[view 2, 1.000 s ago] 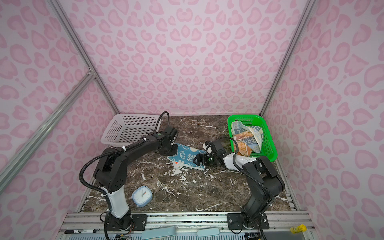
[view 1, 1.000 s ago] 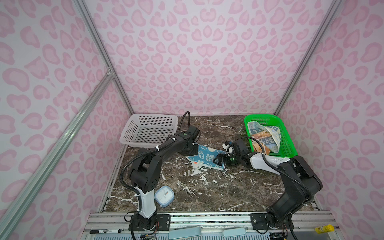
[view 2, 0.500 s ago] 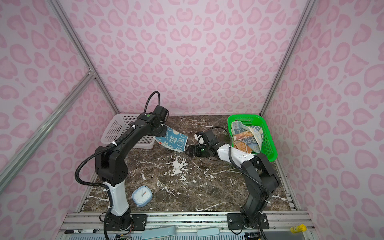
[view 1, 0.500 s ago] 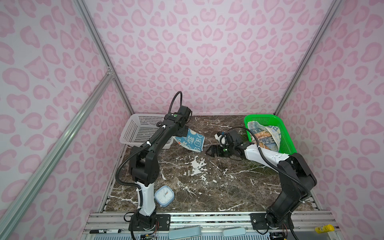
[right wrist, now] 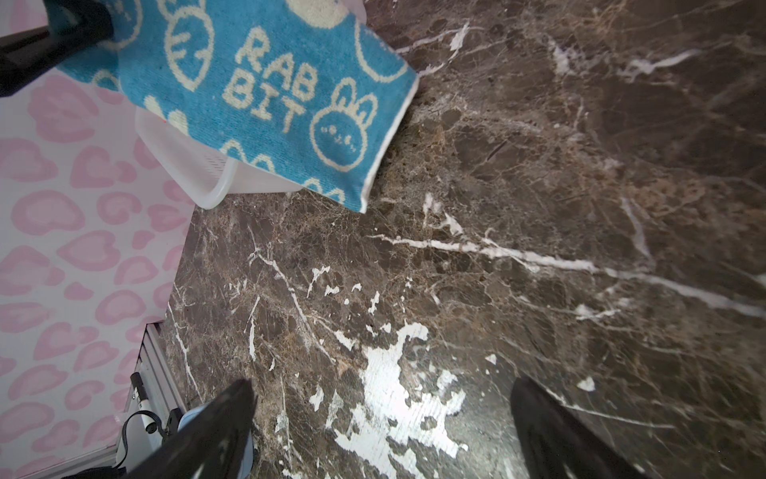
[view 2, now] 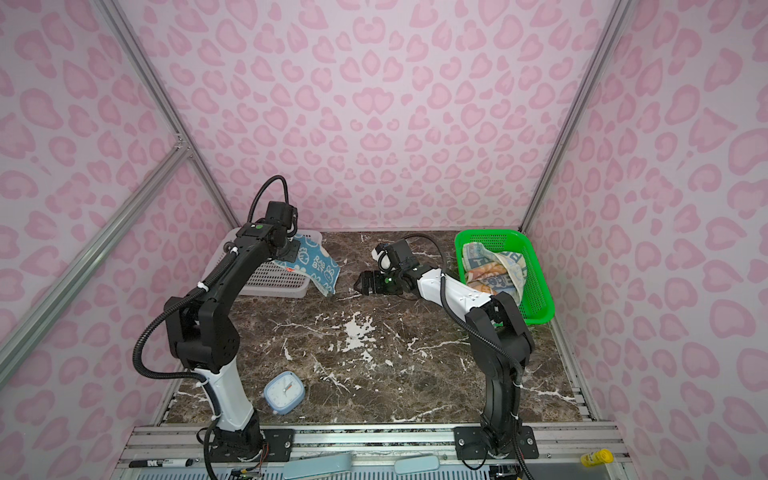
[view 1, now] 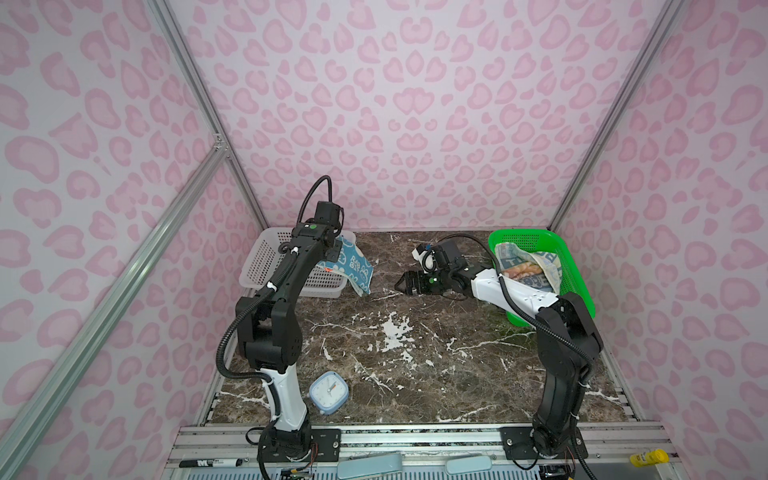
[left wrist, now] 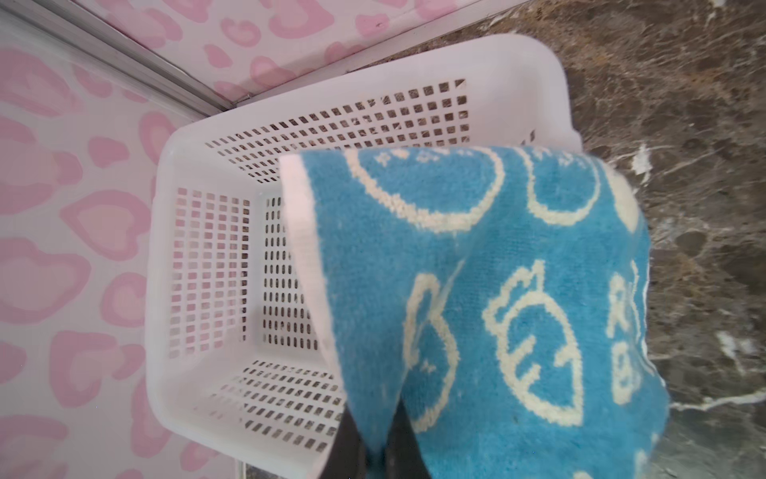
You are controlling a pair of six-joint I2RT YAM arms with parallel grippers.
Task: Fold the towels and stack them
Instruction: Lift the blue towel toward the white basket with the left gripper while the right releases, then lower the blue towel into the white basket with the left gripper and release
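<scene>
The left hand (left wrist: 375, 448) is pinching the blue towel (view 1: 353, 266) by one edge, and the cloth hangs from it over a corner of the white basket (view 1: 266, 257). The right hand (view 1: 400, 285), spread and empty, hovers above the bench (view 1: 415, 374). The blue towel is ahead of it, and the other towels (view 1: 528, 266) lie crumpled in the green basket (view 1: 579, 291) behind it.

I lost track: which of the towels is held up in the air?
The blue terry towel with the RABBIT print: it hangs pinched in the left tool over the white plastic basket; the other towels lie crumpled in the green plastic basket.
</scene>
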